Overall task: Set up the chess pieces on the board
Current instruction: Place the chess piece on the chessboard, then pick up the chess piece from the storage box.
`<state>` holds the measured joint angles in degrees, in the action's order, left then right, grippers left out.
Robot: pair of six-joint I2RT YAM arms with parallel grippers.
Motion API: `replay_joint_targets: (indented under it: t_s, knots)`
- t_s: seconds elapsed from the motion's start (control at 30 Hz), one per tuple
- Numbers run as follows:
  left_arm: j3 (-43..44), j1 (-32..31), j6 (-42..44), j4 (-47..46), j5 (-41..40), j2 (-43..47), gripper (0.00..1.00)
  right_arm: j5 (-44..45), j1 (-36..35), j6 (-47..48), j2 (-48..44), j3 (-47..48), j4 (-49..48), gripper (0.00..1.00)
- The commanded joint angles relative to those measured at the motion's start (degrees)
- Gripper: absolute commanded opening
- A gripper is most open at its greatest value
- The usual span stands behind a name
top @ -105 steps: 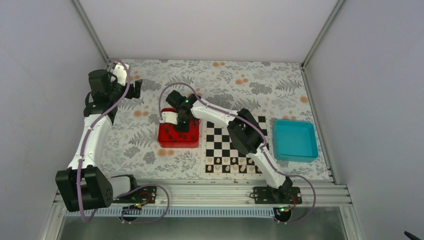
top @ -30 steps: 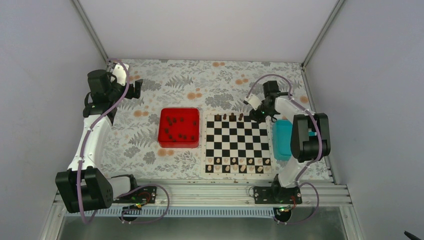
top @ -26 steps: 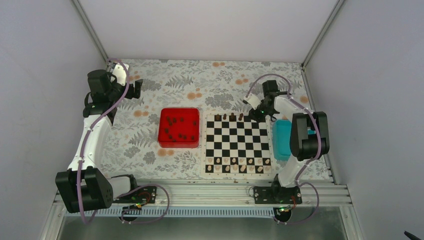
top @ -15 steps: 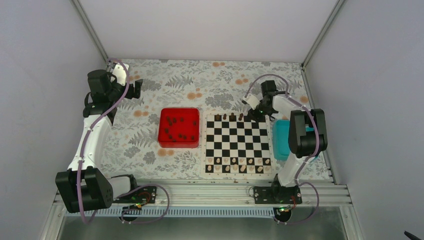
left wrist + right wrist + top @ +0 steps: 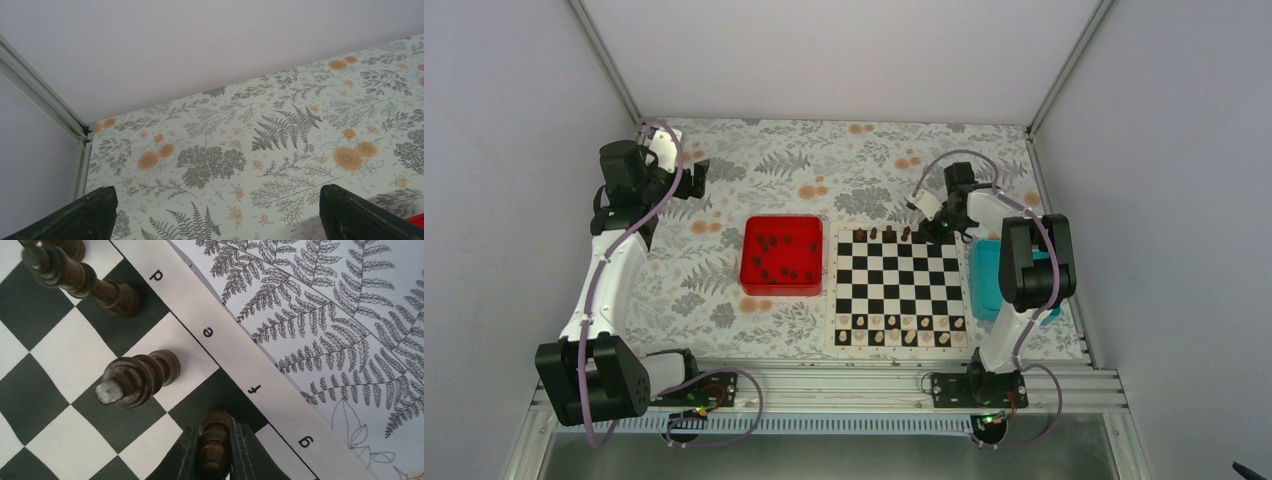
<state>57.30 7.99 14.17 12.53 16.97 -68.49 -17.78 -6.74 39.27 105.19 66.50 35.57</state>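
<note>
The board [image 5: 899, 285] lies at table centre with several dark chess pieces [image 5: 882, 234] along its far row and pale pieces along its near row. My right gripper [image 5: 942, 228] is at the far right of the board, shut on a dark brown chess piece [image 5: 214, 442], standing it on the black square marked f of the board [image 5: 235, 347]. Two more dark pieces [image 5: 137, 377] stand on squares e and d. Several dark pieces [image 5: 779, 258] lie in the red tray [image 5: 782, 287]. My left gripper [image 5: 694, 177] is open and empty over the far left tablecloth; its fingertips [image 5: 92, 215] frame bare cloth.
A teal tray [image 5: 989, 285] sits right of the board, partly under my right arm. Enclosure walls stand on three sides. An aluminium rail [image 5: 824, 380] runs along the near edge.
My right arm has swung from the red tray to the board's far right corner with a dark piece, then crept slightly left and lower over the last second. The left arm has not moved.
</note>
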Motion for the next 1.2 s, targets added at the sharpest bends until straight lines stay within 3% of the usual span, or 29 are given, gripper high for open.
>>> replay_joint_targets:
  t_s: [0.0,0.2,0.53,0.67,0.8,0.97,1.17]
  knots:
    - [-0.4,0.4,0.3,-0.6,-0.2,0.6,1.00,-0.3,-0.5,-0.2,1.3,0.3,-0.4,0.07]
    - [-0.4,0.4,0.2,-0.5,-0.1,0.6,1.00,0.2,-0.6,-0.4,1.7,0.0,-1.1,0.10]
    - [-0.3,0.5,0.2,-0.4,-0.1,1.0,1.00,1.9,-0.4,-1.4,-5.4,0.9,-1.5,0.35]
    - [-0.4,0.7,0.2,-0.5,0.3,1.3,1.00,1.8,-0.3,-1.1,-10.4,5.6,3.3,0.39]
    - [-0.3,0.8,0.1,-0.6,0.9,1.1,1.00,-1.0,-1.3,-1.9,-12.7,16.2,9.4,0.42]
    - [-0.3,0.8,0.1,-0.5,1.2,1.2,1.00,3.2,-11.3,-2.7,-9.4,27.1,12.8,0.45]
    - [-0.2,0.8,0.1,-0.2,1.1,1.6,1.00,5.8,-26.7,-3.4,3.2,42.0,16.2,0.45]
